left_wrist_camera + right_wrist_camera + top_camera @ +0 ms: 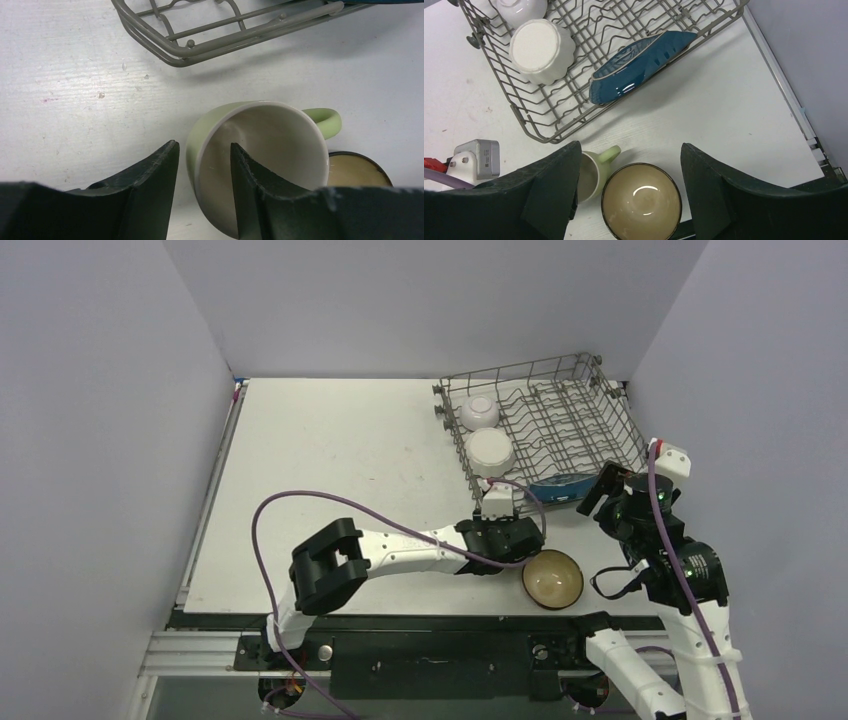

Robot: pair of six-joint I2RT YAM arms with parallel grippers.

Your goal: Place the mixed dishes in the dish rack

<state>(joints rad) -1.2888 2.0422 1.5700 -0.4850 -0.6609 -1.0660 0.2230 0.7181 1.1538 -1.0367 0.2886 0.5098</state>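
"Tabletop and room, what are they like?"

"White table [330,470], scuffed and faintly stained, closed in by plain grey walls [420,300]. The dish rack [600,410], a grey wire basket with upright tines, stands on it."

"What is in the rack?"

"Three pieces. A small white bowl [479,411] sits bottom-up by the rack's far-left side. A white scalloped dish [542,50], also bottom-up, is next to it on the near side. A dark blue leaf-shaped dish [639,65] leans on its edge against the rack's near wall."

"And outside the rack?"

"The pale green mug [255,150] stands on the table just off the rack's near-left corner, its handle pointing right, along the rack's near side. The brown bowl with cream inside [552,578] sits right beside the mug, on the side away from the rack. I cannot tell whether they touch."

"Where are the hands?"

"The left gripper [203,146] straddles the mug's wall, one finger inside the rim and one outside. A sliver of table shows between the outer finger and the mug, so nothing is pinched. The right gripper [630,150] hangs spread wide near the blue dish, just outside the rack's near wall, holding nothing."
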